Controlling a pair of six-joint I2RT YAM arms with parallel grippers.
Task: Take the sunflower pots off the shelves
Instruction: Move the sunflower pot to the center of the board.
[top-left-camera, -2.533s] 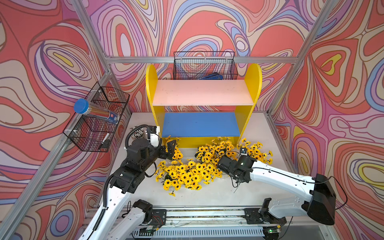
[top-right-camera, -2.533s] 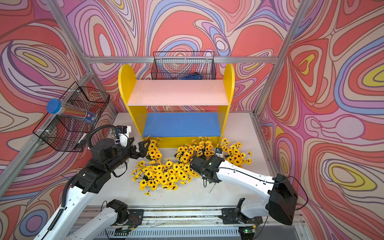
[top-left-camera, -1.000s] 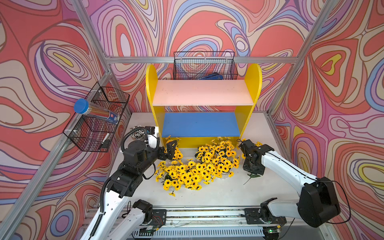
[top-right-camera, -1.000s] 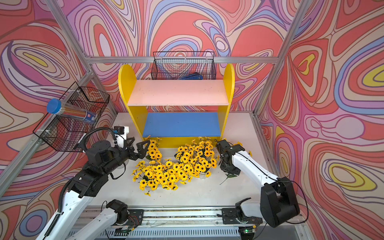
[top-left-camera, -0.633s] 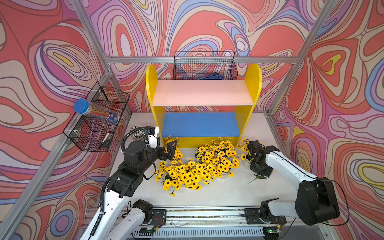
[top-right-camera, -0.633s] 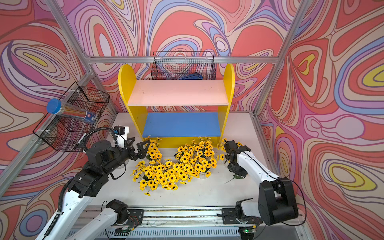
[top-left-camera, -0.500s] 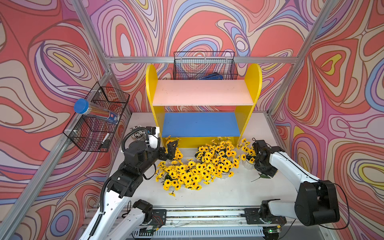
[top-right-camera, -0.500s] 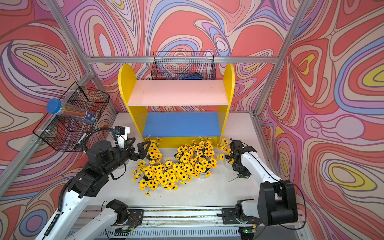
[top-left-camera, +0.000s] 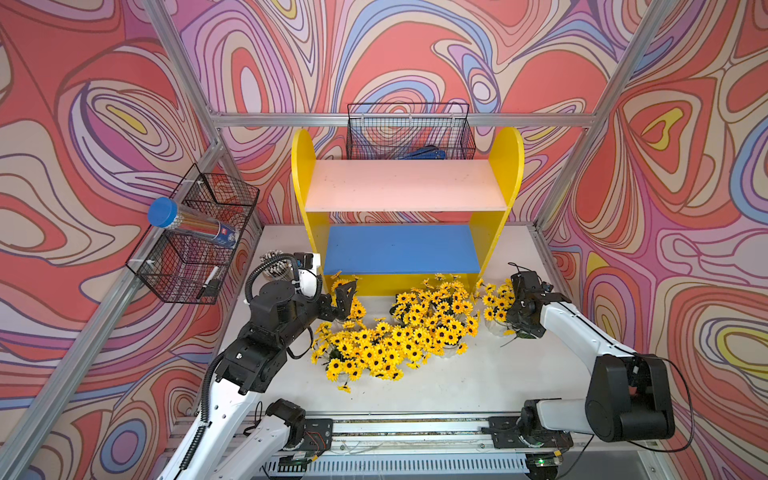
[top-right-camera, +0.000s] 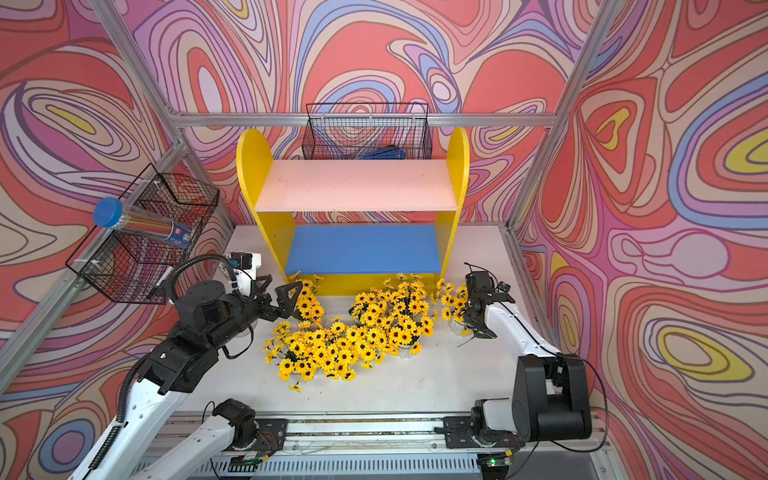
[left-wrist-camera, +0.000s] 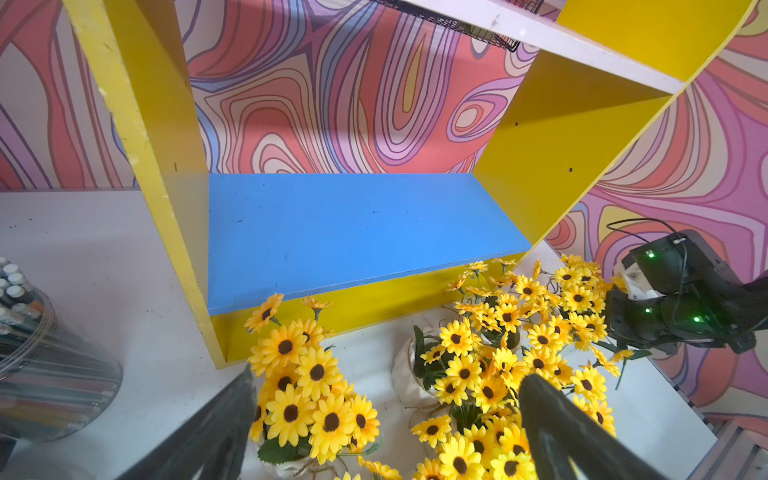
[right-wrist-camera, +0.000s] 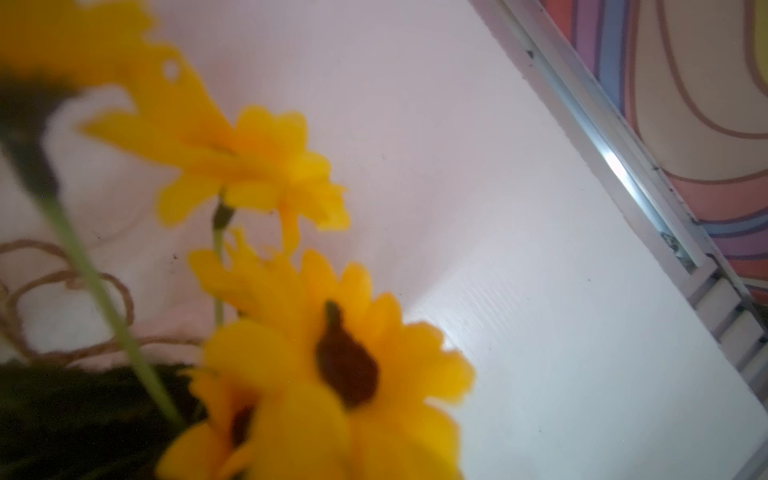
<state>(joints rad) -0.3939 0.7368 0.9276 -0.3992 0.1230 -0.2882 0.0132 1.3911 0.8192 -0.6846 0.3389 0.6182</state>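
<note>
The shelves (top-left-camera: 405, 191) stand at the back with both the pink upper board and the blue lower board (left-wrist-camera: 353, 232) bare. Several sunflower pots (top-left-camera: 399, 340) crowd the table in front of them. One pot (top-left-camera: 496, 303) stands apart at the right. My left gripper (top-left-camera: 341, 302) is open, its fingers either side of the leftmost pot's flowers (left-wrist-camera: 307, 386) without touching them. My right gripper (top-left-camera: 516, 323) sits against the right-hand pot, and a green stem pokes out beneath it. In the right wrist view blurred blooms (right-wrist-camera: 332, 374) hide its jaws, which are shut.
A clear cup of pencils (top-left-camera: 276, 266) stands left of the shelves, behind my left arm. A black wire basket (top-left-camera: 191, 241) with a blue-capped tube hangs on the left wall. Another basket (top-left-camera: 409, 133) hangs behind the shelves. The table's right rail (right-wrist-camera: 623, 166) runs close to my right gripper.
My right arm has swung out of the middle of the flowers to the right side of the table, beside the pot there. The left arm has barely moved.
</note>
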